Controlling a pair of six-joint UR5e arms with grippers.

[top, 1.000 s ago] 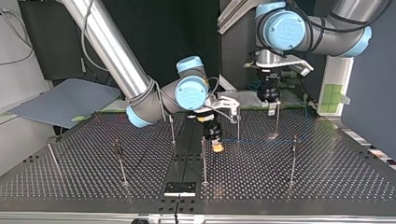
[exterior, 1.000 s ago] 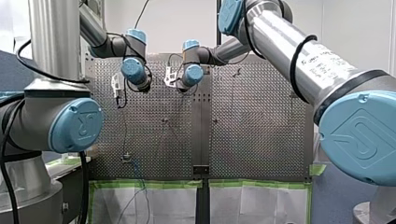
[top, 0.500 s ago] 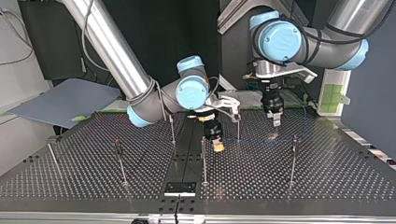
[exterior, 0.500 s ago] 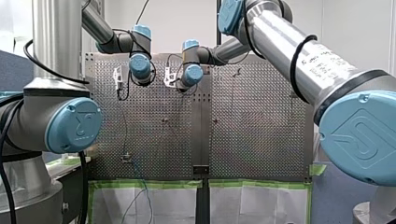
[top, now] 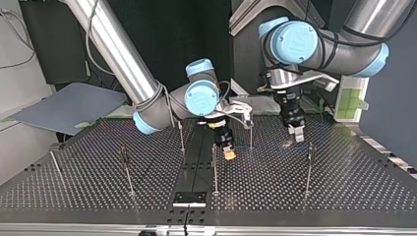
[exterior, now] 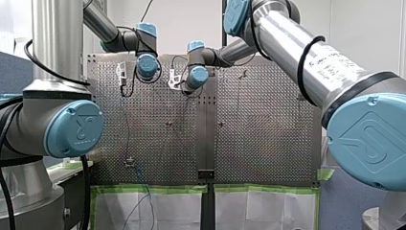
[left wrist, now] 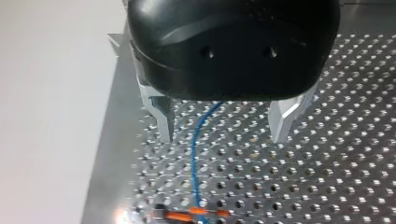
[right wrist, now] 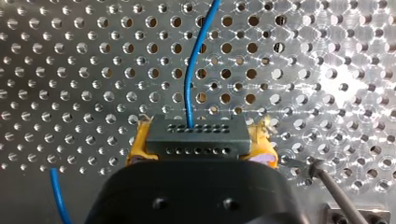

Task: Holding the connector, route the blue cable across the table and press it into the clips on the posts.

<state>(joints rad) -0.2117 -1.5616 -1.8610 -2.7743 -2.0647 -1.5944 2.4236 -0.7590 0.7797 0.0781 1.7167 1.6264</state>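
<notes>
Perforated metal table (top: 305, 196) noted under my right gripper (top: 229, 154); black backdrop (top: 196, 29) behind it, grey board (top: 74, 105) lying well off to its side, white wall (top: 14, 83) beyond that.

Opposing views across table (top: 344, 196); wrist close-ups.

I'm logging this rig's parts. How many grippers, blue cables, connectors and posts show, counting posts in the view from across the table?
Grippers: 2, my left gripper and my right gripper
Blue cable: 1
Connector: 1
Posts showing there: 6
Total: 10
</notes>
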